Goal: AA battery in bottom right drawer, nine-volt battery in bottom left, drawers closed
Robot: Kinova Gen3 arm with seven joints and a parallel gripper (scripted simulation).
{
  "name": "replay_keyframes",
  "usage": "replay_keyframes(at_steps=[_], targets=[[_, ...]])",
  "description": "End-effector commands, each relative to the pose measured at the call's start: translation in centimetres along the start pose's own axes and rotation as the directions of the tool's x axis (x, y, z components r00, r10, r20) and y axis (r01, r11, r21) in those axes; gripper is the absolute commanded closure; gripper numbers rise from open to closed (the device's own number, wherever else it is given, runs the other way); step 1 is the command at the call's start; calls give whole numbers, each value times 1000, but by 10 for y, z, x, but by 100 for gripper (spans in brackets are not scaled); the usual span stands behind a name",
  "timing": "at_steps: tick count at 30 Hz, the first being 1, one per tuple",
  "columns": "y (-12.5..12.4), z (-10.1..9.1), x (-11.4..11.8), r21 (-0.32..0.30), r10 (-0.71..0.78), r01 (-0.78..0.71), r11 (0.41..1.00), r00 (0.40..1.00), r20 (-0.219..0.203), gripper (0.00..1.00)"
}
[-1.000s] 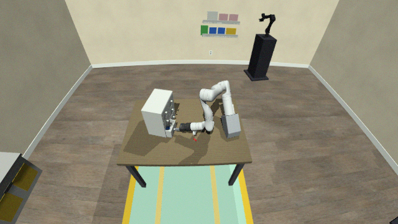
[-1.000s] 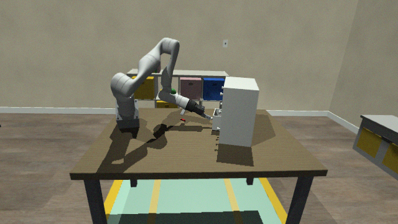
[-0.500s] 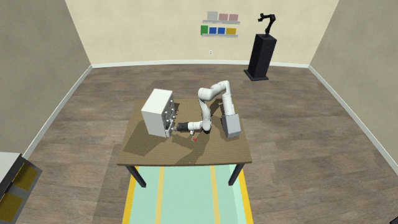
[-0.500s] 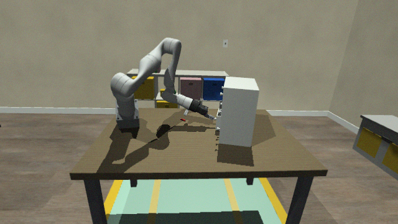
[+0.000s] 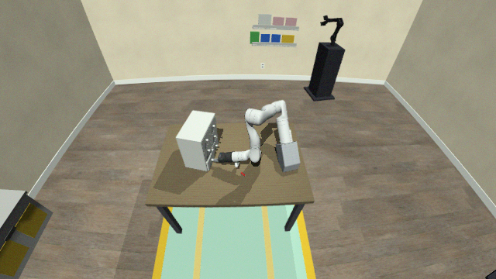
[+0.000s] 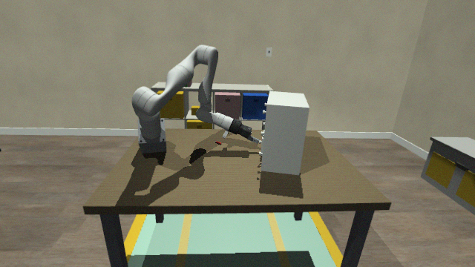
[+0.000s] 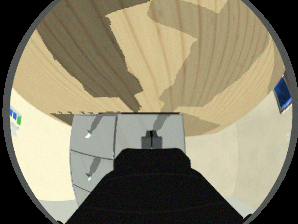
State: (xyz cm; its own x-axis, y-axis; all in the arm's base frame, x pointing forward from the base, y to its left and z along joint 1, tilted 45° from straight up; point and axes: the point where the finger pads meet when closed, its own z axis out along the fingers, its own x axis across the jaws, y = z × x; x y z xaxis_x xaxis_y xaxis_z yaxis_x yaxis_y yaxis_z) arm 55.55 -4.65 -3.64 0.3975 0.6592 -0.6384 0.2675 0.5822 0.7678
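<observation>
The AA battery and nine-volt battery can't be made out from here; they may be inside the chest (image 5: pixel 197 128) (image 6: pixel 283 137) (image 7: pixel 80 162), but I cannot tell. The gripper (image 5: pixel 215 160) (image 6: pixel 257 141) (image 7: pixel 151 136) is clenched on nothing, its tips at the bottom-left drawer (image 7: pixel 131 131), probably to push it home without hooking the knob. That front looks nearly flush. A small red piece (image 5: pixel 242 173) (image 6: pixel 218 142) lies on the table (image 5: pixel 271 190) (image 6: pixel 223 189) (image 7: pixel 142 60), away from the chest. Neighbouring knobs could catch the gripper as it backs off.

The bottom-left drawer (image 5: pixel 209 161) (image 7: pixel 131 131) slid farther into the chest (image 5: pixel 195 125) (image 6: pixel 284 137) (image 7: pixel 95 166), the pincer (image 5: pixel 214 160) (image 6: pixel 259 142) (image 7: pixel 151 136) advancing too.
</observation>
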Motion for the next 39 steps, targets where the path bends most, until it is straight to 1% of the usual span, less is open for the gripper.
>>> replay_keyframes(at_steps=[1,17,39], targets=[[2,3,-1,-1,4,-4,1000,1000,3,100],[5,11,-1,-1,4,-4,1000,1000,3,100],[5,12,-1,-1,4,-4,1000,1000,3,100]])
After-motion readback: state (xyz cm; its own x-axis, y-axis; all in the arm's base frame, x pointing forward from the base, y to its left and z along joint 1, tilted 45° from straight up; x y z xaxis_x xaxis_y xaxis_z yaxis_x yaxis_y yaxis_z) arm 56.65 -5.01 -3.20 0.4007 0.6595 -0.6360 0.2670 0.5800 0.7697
